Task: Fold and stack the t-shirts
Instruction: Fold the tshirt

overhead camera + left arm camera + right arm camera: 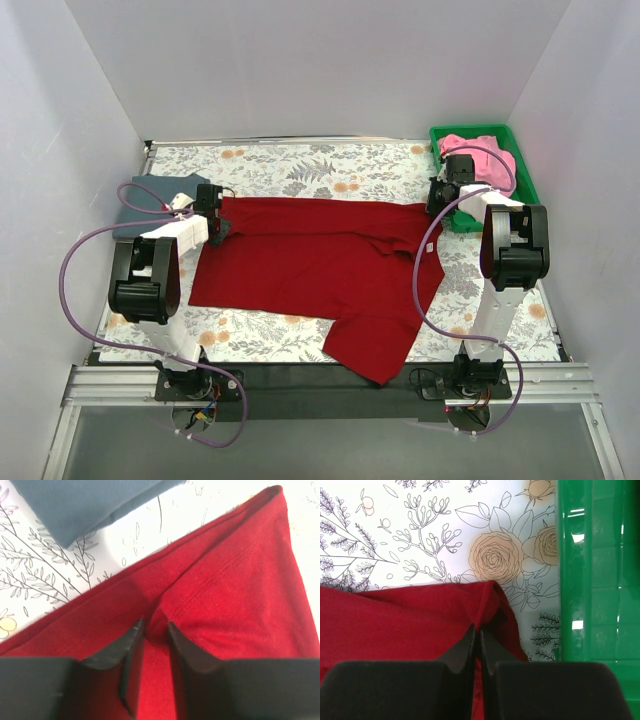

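A dark red t-shirt [320, 262] lies spread across the floral table. My left gripper [214, 222] is at its far left corner, jaws closing on a fold of the red cloth [155, 622]. My right gripper [437, 205] is at its far right corner, jaws shut tight on the red hem [485, 605]. A slate blue-grey t-shirt [150, 200] lies folded at the far left, also in the left wrist view [85, 505]. A pink t-shirt [480, 160] sits in the green bin.
The green plastic bin [520, 185] stands at the far right corner, close beside my right gripper; its wall fills the right of the right wrist view [595, 570]. White walls enclose the table on three sides. Purple cables loop from both arms.
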